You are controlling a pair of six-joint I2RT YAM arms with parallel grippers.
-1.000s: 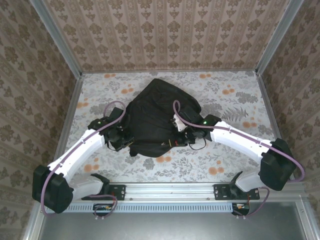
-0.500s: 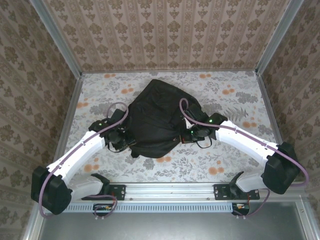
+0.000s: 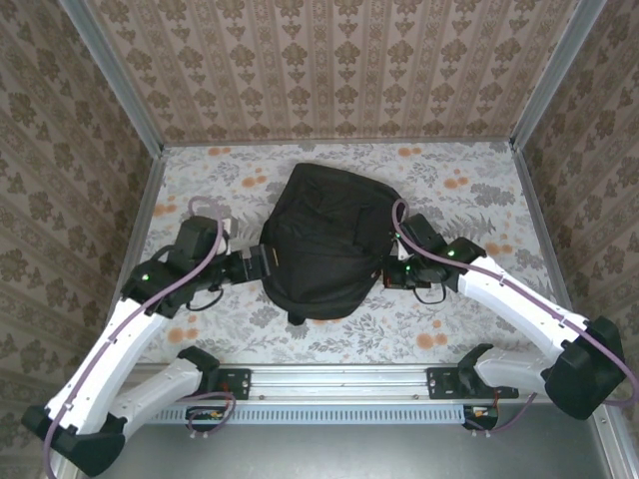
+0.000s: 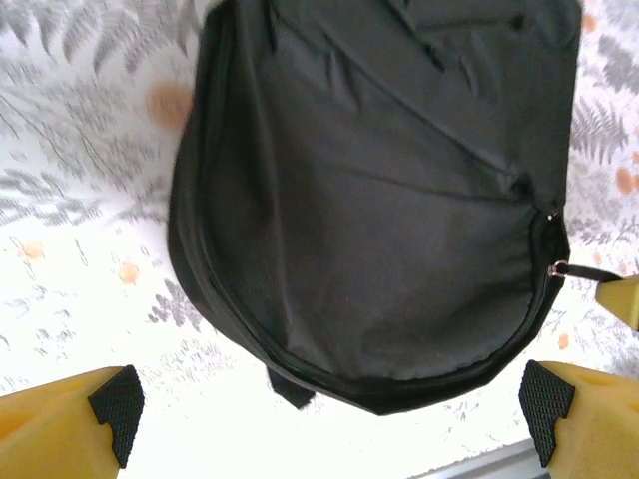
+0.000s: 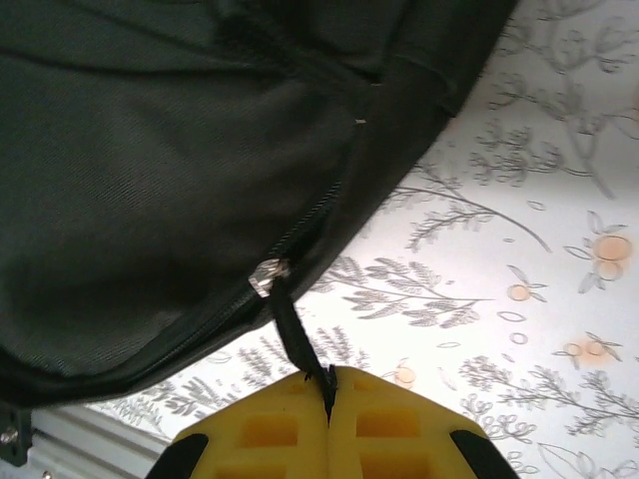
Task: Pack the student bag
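Overhead, the student bag (image 3: 324,235) lies flat at the middle of the desk (image 3: 469,200), with its curved, zippered edge facing the arm bases. The left end effector (image 3: 262,263) sits just beside the bag's left edge. The right end effector (image 3: 387,273) sits against the bag's right edge. Both arms reach inward from the near corners of the desk. At this range the overhead view does not resolve either jaw state.

Left wrist view: the left end effector (image 4: 329,399) is spread wide. Its two black pads (image 4: 115,399) stand at opposite lower corners of the frame, and both are apart from the fabric. The bag lies beyond them on the patterned desk cover. A zipper track (image 4: 235,329) follows the bag's curved rim. At the right end of that rim a metal zipper slider (image 4: 556,267) is visible, with a black pull strap (image 4: 589,272) running from it toward a yellow finger at the right edge of the frame.

Right wrist view: the yellow fingers (image 5: 260,434) of the right end effector (image 5: 327,384) are pressed together and pinch the free end of the pull strap (image 5: 295,334). The strap runs straight from the fingertips up to the slider (image 5: 268,276), which sits on the bag's rim. The black fabric occupies the upper left, and the floral desk surface shows to the right and below.
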